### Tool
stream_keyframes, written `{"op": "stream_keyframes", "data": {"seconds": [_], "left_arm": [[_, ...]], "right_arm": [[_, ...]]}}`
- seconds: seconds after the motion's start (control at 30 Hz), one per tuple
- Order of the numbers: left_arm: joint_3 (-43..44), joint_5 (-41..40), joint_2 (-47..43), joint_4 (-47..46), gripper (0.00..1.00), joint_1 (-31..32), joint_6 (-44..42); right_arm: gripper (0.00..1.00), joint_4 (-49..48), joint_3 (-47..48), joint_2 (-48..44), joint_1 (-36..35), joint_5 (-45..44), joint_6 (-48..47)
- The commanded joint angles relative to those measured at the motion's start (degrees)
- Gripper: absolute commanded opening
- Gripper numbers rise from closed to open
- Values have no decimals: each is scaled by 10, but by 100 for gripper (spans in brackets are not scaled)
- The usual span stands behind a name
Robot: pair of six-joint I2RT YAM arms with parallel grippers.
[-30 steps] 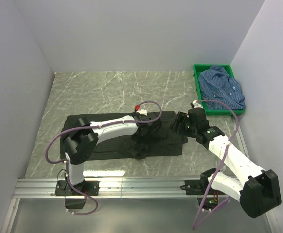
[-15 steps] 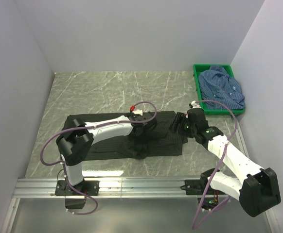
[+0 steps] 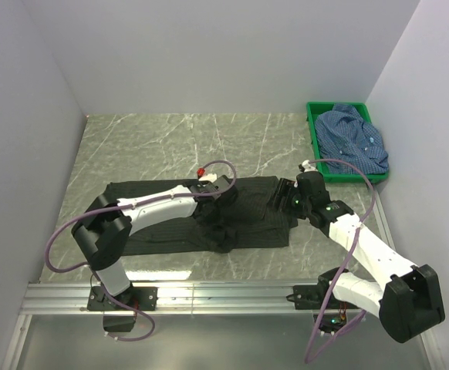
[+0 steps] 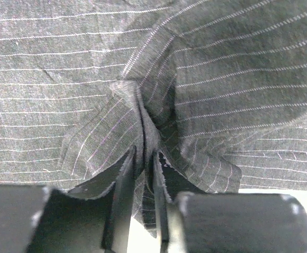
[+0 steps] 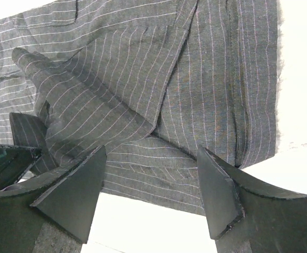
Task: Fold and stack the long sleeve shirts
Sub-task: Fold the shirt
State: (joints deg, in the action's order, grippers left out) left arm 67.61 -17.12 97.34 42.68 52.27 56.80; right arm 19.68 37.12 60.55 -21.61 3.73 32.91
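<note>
On the marbled tabletop (image 3: 170, 146), toward its near half, the black shirt (image 3: 259, 223) lies spread out, long from left to right, with fine pale stripes on the cloth. Its right edge ends close to the right arm (image 3: 363, 243), and its left part reaches under the left arm (image 3: 163, 206), which stretches across it from the near left. In the middle of the shirt the cloth is gathered into a raised fold. The left fingers (image 4: 121, 200) are almost pressed together and pinch this fold between them; the cloth rises in creases around the place of the grip. The right fingers (image 5: 72, 195) are spread wide and hold nothing. They hang above the right end of the black shirt, where a folded flap of the cloth lies over the layer under it, just beside the bare tabletop. At the far right corner stands a green crate (image 3: 312, 127), and the blue shirt (image 3: 353, 140) lies crumpled inside it, well apart from the black one.
</note>
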Motion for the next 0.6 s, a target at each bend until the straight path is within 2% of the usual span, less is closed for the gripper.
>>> {"op": "stream_keyframes", "data": {"seconds": [0.0,0.07,0.13,0.23,0.37,0.47,0.57], "left_arm": [[-5,15,0,-21,24,-9,-5],[-5,13,-1,-19,19,-9,-7],[-1,1,-5,-9,0,-11,-7],[23,-45,-22,33,1,-12,-9],[87,-98,-90,98,0,-12,-19],[108,-111,-151,130,0,-12,-12],[102,-82,-211,150,1,-12,5]], "right_arm": [[76,-18,1,-3,-3,-6,-9],[76,-18,1,-4,-3,-8,-11],[76,-18,1,-3,-4,-7,-9],[76,-21,1,1,-3,4,-9],[75,-28,9,-1,-7,15,-21],[74,-27,28,4,-12,21,-34],[73,-32,49,14,-19,29,-45]]}}
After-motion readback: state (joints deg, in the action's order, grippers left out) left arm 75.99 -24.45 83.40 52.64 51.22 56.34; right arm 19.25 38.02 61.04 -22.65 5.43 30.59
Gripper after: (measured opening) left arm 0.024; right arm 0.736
